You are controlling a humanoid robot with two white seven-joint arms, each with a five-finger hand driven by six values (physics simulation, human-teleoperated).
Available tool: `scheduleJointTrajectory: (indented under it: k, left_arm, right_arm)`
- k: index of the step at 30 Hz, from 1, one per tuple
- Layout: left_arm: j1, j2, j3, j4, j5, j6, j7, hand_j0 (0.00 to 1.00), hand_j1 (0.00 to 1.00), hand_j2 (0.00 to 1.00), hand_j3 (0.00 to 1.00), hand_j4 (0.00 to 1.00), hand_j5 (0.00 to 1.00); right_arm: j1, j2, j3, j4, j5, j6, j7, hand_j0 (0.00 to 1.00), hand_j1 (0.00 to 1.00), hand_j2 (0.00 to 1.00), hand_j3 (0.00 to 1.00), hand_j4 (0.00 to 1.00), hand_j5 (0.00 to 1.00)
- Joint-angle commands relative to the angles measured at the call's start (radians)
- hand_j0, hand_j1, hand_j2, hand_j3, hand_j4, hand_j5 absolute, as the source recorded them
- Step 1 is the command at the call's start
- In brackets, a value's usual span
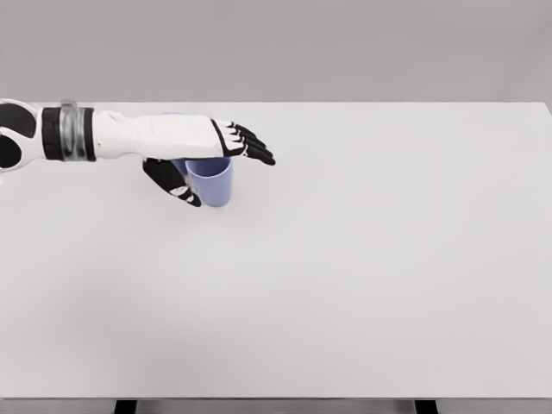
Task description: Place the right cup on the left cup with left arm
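Note:
A pale lavender-blue cup stands upright on the white table, left of the middle and toward the back. My left hand reaches in from the left edge and hovers at its rim. The fingers stretch out straight over the top of the cup, and the thumb hangs down along its left side. The hand looks open, not clamped on the cup. A sliver of darker blue shows between thumb and cup, and a faint lavender edge peeks above the forearm; whether these belong to a second cup is hidden by the arm.
The table's back edge runs just behind the hand. Two dark table legs show at the bottom of the picture.

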Motion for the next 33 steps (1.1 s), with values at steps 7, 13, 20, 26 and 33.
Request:
scheduleJointTrajectory:
  k: [7, 13, 20, 26, 33]
  left_arm:
    - [-0.063, -0.006, -0.04, 0.147, -0.07, 0.002, -0.003, 1.0, 1.0, 1.0, 1.0, 1.0, 1.0]
    - [-0.092, -0.056, -0.106, 0.193, -0.072, 0.002, 0.012, 1.0, 1.0, 1.0, 1.0, 1.0, 1.0]
    - [-0.084, -0.095, -0.118, 0.276, -0.064, 0.002, 0.06, 1.0, 1.0, 1.0, 1.0, 1.0, 1.0]
    - [-0.084, -0.119, -0.115, 0.33, -0.058, 0.002, 0.06, 1.0, 1.0, 1.0, 1.0, 1.0, 1.0]
    - [-0.06, -0.142, -0.121, 0.411, -0.072, 0.002, 0.106, 1.0, 1.0, 1.0, 1.0, 1.0, 1.0]
  right_arm:
    - [0.0, 0.0, 0.0, 0.0, 0.001, -0.001, 0.0, 1.0, 1.0, 1.0, 1.0, 1.0, 1.0]
    - [0.0, 0.0, 0.0, 0.0, 0.001, -0.001, 0.0, 1.0, 1.0, 1.0, 1.0, 1.0, 1.0]
    - [0.0, 0.0, 0.0, 0.0, 0.001, -0.001, 0.0, 1.0, 1.0, 1.0, 1.0, 1.0, 1.0]
    - [0.0, 0.0, 0.0, 0.0, 0.001, -0.001, 0.0, 1.0, 1.0, 1.0, 1.0, 1.0, 1.0]
    - [0.0, 0.0, 0.0, 0.0, 0.001, -0.001, 0.0, 1.0, 1.0, 1.0, 1.0, 1.0, 1.0]
